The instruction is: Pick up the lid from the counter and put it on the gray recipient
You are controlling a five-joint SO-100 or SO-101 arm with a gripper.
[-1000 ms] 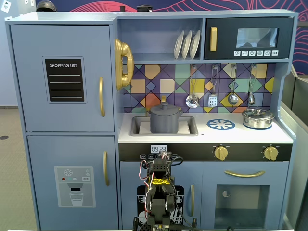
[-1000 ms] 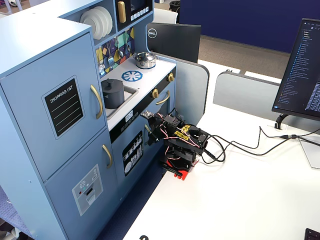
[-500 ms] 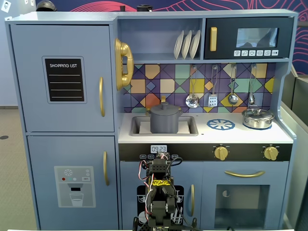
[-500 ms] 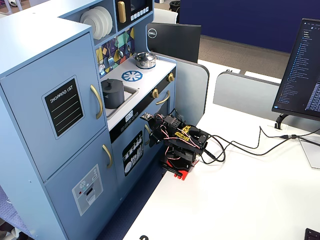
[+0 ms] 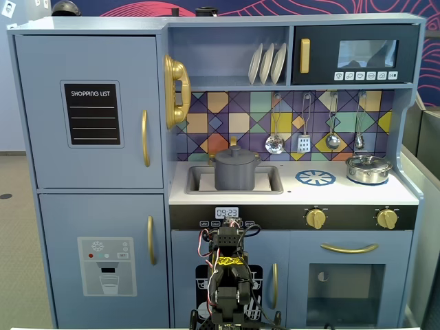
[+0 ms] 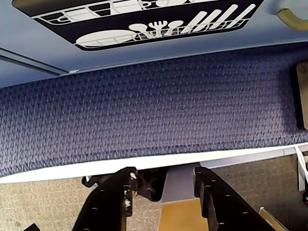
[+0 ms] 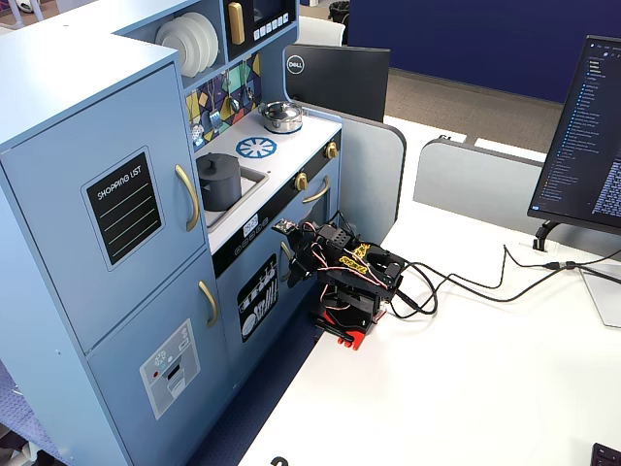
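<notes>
In the wrist view the gripper enters from the bottom edge, its two black fingers standing moderately apart with nothing between them and touching nothing. Beyond them, across the middle of the frame, runs blue carpet, and the dishwasher print lies along the upper edge.

In a fixed view, the folded arm sits at bottom centre, in front of the toy kitchen's lower doors. Just right of centre, the gray recipient stands in the sink recess of the counter, and the lid rests on top of it, knob up, so what is in the pot is hidden. To the right comes the blue burner print, then the shiny silver pot at the counter's right end, closed by its own lid.

In the other fixed view, the gray recipient with its lid shows left of centre, and the arm sits at centre on the white table.
</notes>
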